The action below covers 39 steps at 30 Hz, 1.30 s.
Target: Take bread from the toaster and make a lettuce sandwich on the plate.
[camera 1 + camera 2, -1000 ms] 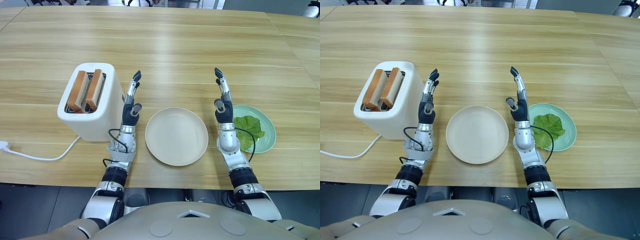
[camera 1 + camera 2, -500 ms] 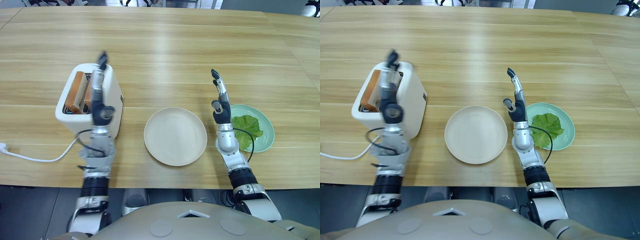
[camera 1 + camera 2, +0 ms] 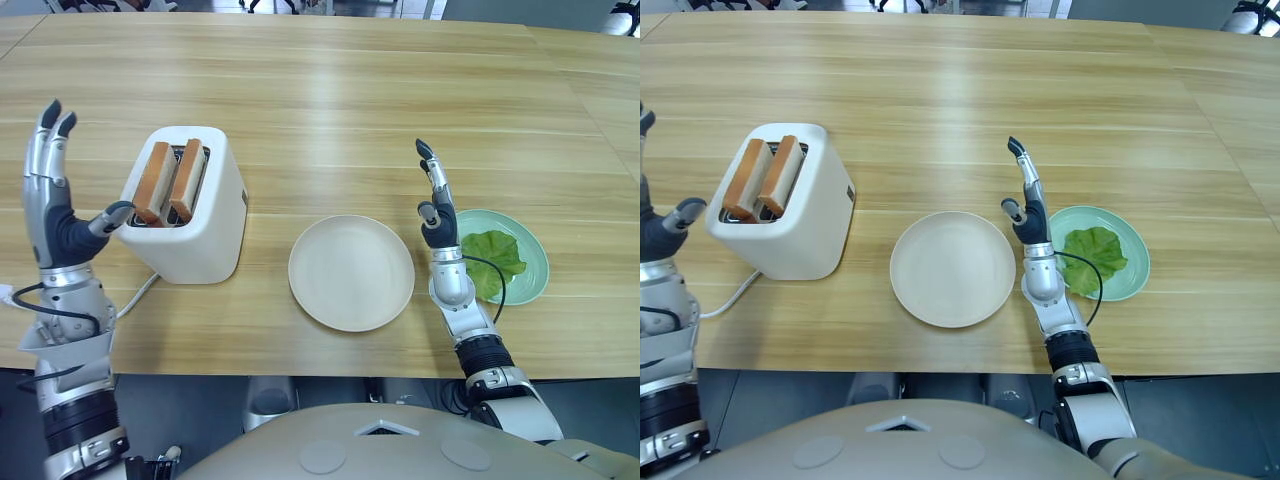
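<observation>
Just left of the toaster [image 3: 196,228], left hand [image 3: 56,218] upright, seemingly empty.

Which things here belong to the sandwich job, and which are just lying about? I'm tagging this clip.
Belong to the job: toaster; bread slices standing in its slots; cream plate; lettuce on the green plate.

Just lying about: white cord trailing from the toaster; wooden table.
</observation>
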Available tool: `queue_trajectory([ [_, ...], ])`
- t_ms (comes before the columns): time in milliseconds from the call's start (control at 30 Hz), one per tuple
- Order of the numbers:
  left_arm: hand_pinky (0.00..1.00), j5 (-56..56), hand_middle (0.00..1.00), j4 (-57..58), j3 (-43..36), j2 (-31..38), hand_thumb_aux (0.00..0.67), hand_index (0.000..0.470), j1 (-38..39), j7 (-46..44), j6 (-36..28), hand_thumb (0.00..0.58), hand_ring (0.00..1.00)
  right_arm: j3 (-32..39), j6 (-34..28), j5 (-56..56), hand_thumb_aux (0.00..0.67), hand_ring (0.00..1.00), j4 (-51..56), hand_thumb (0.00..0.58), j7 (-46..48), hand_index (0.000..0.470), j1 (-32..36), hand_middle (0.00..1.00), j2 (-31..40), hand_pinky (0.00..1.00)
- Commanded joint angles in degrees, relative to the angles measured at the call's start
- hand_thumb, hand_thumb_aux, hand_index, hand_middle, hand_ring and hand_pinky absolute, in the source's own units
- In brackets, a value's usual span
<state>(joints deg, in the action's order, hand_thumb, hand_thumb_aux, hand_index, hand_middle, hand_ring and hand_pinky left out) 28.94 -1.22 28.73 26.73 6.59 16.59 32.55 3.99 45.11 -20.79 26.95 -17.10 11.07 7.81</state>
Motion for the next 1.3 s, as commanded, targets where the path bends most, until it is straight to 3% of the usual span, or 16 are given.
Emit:
queue_trajectory([
  [33,0.0,5.8,0.0,5.0,-1.0,2.0,0.0,0.0,0.8,3.1,-4.0,0.0,0.0,0.1,-0.5,0.1,0.0,0.0,0.9,0.0,0.4,0.0,0.2,0.0,0.5,0.0],
  [300,0.0,9.9,0.0,9.1,-5.9,6.3,0.0,0.0,0.7,3.9,-10.0,0.0,0.0,0.0,-0.5,0.1,0.0,0.0,1.3,0.0,0.3,0.0,0.4,0.0,0.8,0.0],
  [967,0.0,7.7,0.0,8.4,-14.5,11.3,0.0,0.0,1.5,-3.5,-15.3,0.0,0.0,0.3,-0.2,-0.5,0.0,0.0,2.8,0.0,-0.3,0.0,1.0,0.0,0.6,0.0],
  [1000,0.0,7.6,0.0,7.8,-14.3,11.5,0.053,0.036,1.7,-3.6,-15.6,0.087,0.0,0.3,-0.2,-0.5,0.0,0.0,2.8,0.0,-0.4,0.0,0.9,0.0,0.6,0.0],
  [1033,0.0,7.4,0.0,7.1,-13.8,11.7,0.053,0.036,1.9,-3.8,-15.8,0.087,0.0,0.4,-0.2,-0.5,0.0,0.0,2.8,0.0,-0.4,0.0,0.9,0.0,0.6,0.0],
  [1067,0.0,7.2,0.0,6.4,-13.5,11.8,0.168,0.115,2.1,-3.9,-16.1,0.255,0.0,0.4,-0.2,-0.5,0.0,0.0,2.8,0.0,-0.4,0.0,0.9,0.0,0.5,0.0],
  [1100,0.0,7.0,0.0,5.7,-13.2,12.0,0.255,0.175,2.2,-4.1,-16.3,0.357,0.0,0.4,-0.2,-0.5,0.0,0.0,2.8,0.0,-0.4,0.0,0.9,0.0,0.5,0.0],
  [1133,0.0,7.0,0.0,5.2,-13.0,12.2,0.255,0.175,2.3,-4.2,-16.6,0.357,0.0,0.4,-0.2,-0.4,0.0,0.0,2.8,0.0,-0.4,0.0,0.9,0.0,0.5,0.0],
  [1167,0.0,7.1,0.0,4.9,-13.0,12.4,0.394,0.271,2.3,-4.3,-16.9,0.482,0.0,0.4,-0.1,-0.4,0.0,0.0,2.8,0.0,-0.4,0.0,0.9,0.0,0.4,0.0],
  [1267,0.0,7.3,0.0,4.7,-13.3,13.3,0.428,0.294,1.9,-4.9,-17.6,0.505,0.0,0.4,-0.2,-0.4,0.0,0.0,2.5,0.0,-0.5,0.0,0.6,0.0,0.3,0.0],
  [1300,0.0,7.2,0.0,4.5,-13.4,13.7,0.481,0.33,1.7,-5.1,-17.8,0.534,0.0,0.4,-0.2,-0.4,0.0,0.0,2.5,0.0,-0.5,0.0,0.6,0.0,0.3,0.0],
])
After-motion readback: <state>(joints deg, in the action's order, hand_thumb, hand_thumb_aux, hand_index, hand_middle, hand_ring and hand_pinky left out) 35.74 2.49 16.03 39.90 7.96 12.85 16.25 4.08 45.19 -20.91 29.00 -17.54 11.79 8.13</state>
